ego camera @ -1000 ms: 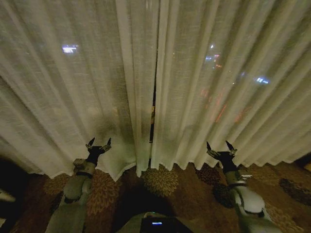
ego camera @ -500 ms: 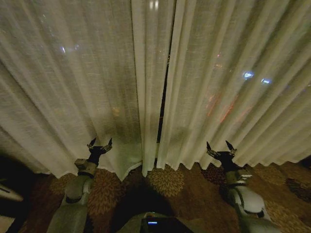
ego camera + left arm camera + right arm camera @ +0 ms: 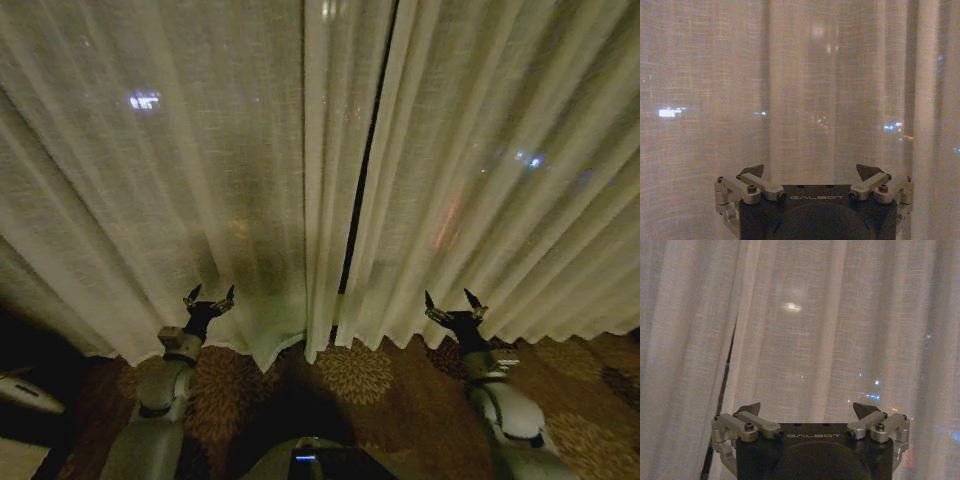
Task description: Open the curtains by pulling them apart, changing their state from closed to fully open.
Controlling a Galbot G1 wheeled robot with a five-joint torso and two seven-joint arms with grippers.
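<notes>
- The curtains (image 3: 250, 180) hang across the far side of the scene as two sheer cream-white panels of thin woven cloth, folded into long vertical pleats that reach down to the floor.
- A narrow dark vertical gap (image 3: 365, 170) separates the two panels slightly right of centre; the panels are otherwise drawn closed.
- Small points of light glow through the weave, bluish-white on the left panel and bluish and reddish on the right panel.
- The hems form scalloped folds resting just above a brown carpet (image 3: 350, 375) patterned with rounded floral medallions.
- The left end effector (image 3: 208, 298) is raised near the lower part of the left panel, its two dark pointed fingers spread apart and holding nothing.
- The right end effector (image 3: 455, 302) stands near the lower part of the right panel, fingers likewise spread apart and empty.
- In both wrist views the grey metal finger links sit wide apart before the cloth, with no fabric between them.
</notes>
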